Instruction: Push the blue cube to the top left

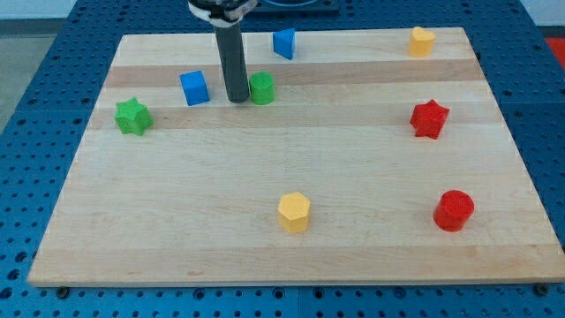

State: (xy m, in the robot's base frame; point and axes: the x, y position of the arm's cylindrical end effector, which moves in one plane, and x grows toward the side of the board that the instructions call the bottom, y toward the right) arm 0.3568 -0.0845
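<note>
Nearest me, toward the view's bottom, the yellow hexagonal block (294,212) and the red cylinder block (454,210) sit on the pale wooden desk (177,230), well apart from anything that matters for this job. Further up, at about three o'clock on the board, is the red star-shaped block (429,118), and over at nine o'clock the green star-shaped block (132,116).

Beyond those comes the working zone. My tip (237,99) stands between the blue cube (194,87) and the green cylinder block (262,88): the cylinder is just beside it at three o'clock, seemingly touching, and the cube is near at nine o'clock with a small gap. I judge I sit on the cube's right flank because a push toward ten or eleven o'clock would carry it to the top-left corner, which it has not reached. The green star lies down-left of it, so a flat leftward shove could crowd that piece.

Farthest off, a second blue block (283,42) of angular shape rests at twelve o'clock, and a yellow block (422,41) at one o'clock.

No pincer exists on this rig; the rod simply pushes.
</note>
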